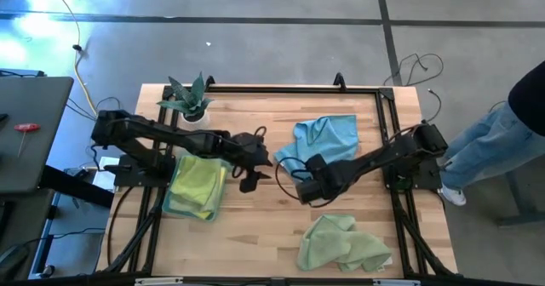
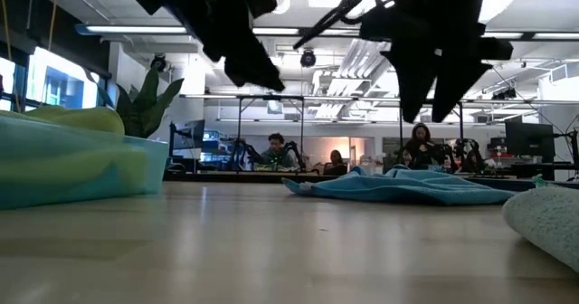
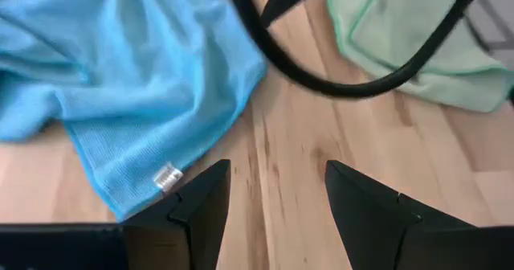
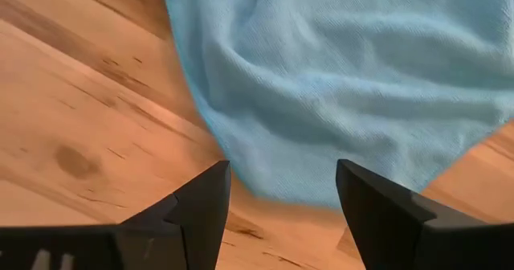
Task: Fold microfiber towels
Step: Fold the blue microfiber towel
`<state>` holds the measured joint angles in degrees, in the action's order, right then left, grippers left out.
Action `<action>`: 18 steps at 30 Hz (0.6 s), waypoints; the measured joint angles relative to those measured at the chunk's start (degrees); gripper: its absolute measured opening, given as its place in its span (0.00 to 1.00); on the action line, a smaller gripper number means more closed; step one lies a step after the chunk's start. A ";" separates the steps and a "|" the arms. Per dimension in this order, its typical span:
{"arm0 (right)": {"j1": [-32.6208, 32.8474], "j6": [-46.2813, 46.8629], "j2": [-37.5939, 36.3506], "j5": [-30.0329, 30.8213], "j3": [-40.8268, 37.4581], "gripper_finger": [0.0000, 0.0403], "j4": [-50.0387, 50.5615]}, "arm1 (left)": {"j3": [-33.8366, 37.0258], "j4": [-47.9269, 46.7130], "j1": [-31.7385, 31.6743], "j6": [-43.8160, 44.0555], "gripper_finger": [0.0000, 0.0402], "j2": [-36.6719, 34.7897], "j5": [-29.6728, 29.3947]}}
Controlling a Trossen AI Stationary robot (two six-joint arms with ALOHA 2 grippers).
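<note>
The left gripper (image 1: 253, 177) hangs above the bare wood of the bench (image 1: 255, 226) near its middle, its two fingers spread apart with nothing between them; the left wrist view shows only bench planks in the gap. The right gripper (image 1: 294, 177) hangs just beside it, the two tips facing each other across a narrow strip of bench. Its fingers are also spread wide and hold nothing.

The sky blue towel (image 1: 322, 140) lies rumpled and unfolded on the bench just beyond the right gripper, on the far side from the bench's front edge; in the right wrist view its near hem (image 4: 321, 182) lies directly ahead of the open fingers, not touched by them. In the left wrist view a corner of the same towel with a small white tag (image 3: 166, 176) lies right next to one finger.

A pale green towel (image 1: 342, 245) lies crumpled toward the front edge, below and outward of the right gripper, well apart from it. Behind the left gripper, beside that arm's forearm, sits a stack of folded towels (image 1: 197, 187), yellow-green on top with teal showing at the edges. A small spiky potted plant (image 1: 189, 99) stands at the far corner on the left arm's side. In the high view a person's legs (image 1: 494, 145) show past the bench edge, beyond the right arm's base.
</note>
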<state>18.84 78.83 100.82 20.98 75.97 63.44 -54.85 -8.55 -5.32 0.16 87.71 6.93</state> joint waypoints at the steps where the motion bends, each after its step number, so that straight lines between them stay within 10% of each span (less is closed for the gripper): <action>1: 0.35 0.19 0.43 0.01 -0.01 0.55 0.32 | 0.01 -0.15 0.30 0.27 0.48 0.60 -0.38; 18: 3.13 -8.93 3.02 5.35 -0.03 0.55 0.80 | 0.02 5.61 3.90 10.71 0.48 1.63 -3.10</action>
<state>21.97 69.90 103.83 26.34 75.94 64.24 -54.83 -2.93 -1.42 10.87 89.34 3.83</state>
